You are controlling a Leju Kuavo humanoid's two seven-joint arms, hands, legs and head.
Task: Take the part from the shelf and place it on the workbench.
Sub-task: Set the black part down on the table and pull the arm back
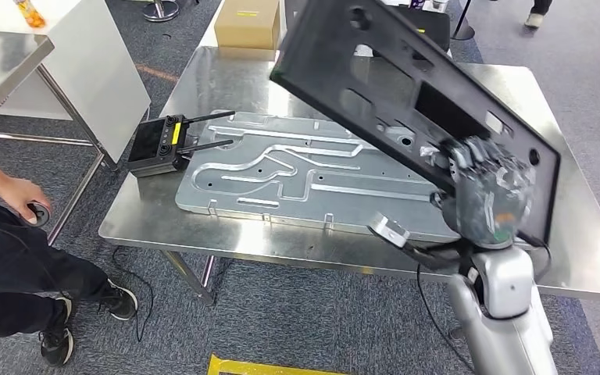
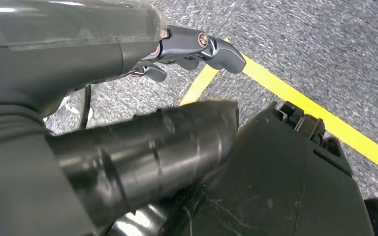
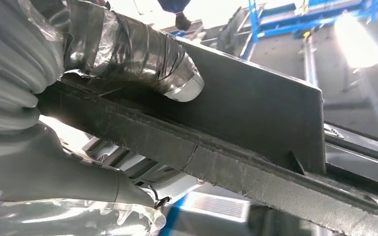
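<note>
You have one black part (image 1: 406,94), one grey plate (image 1: 297,172), one controller (image 1: 158,144), one cardboard box (image 1: 248,25).

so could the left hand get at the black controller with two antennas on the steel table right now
Probably not without a move first. The left hand hangs low over grey carpet and a yellow floor line, holding nothing, while the black two-antenna controller sits on the steel table, left of the grooved metal plate. Nothing blocks it there.
</note>
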